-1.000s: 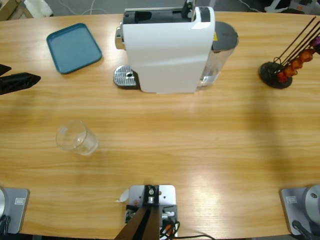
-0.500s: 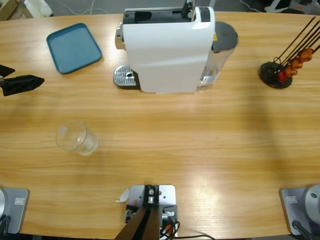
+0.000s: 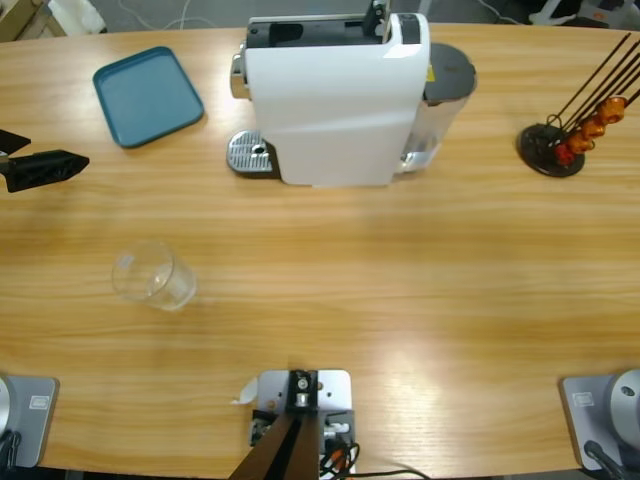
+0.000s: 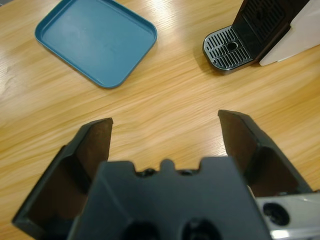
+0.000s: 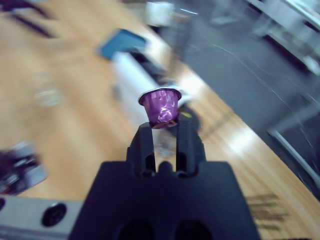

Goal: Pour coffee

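Left gripper [image 4: 165,125] at table's [image 3: 400,280] left edge, jaws spread wide, nothing between them, over bare wood. Teal tray [image 4: 95,40] and drip grate [image 4: 230,47] of white coffee machine [image 3: 335,95] beyond it. Right gripper [image 5: 162,132] outside high view, jaws pinched on purple capsule [image 5: 160,105], held above table. Clear glass tumbler [image 3: 152,275] upright at near left, well apart from machine; coffee inside not discernible. Capsule rack [image 3: 560,140] at far right.

Glossy wooden table [image 3: 400,290], clear glass tumbler [image 3: 153,276], matt teal tray [image 3: 147,95] — shiny foil capsule [image 5: 160,106]
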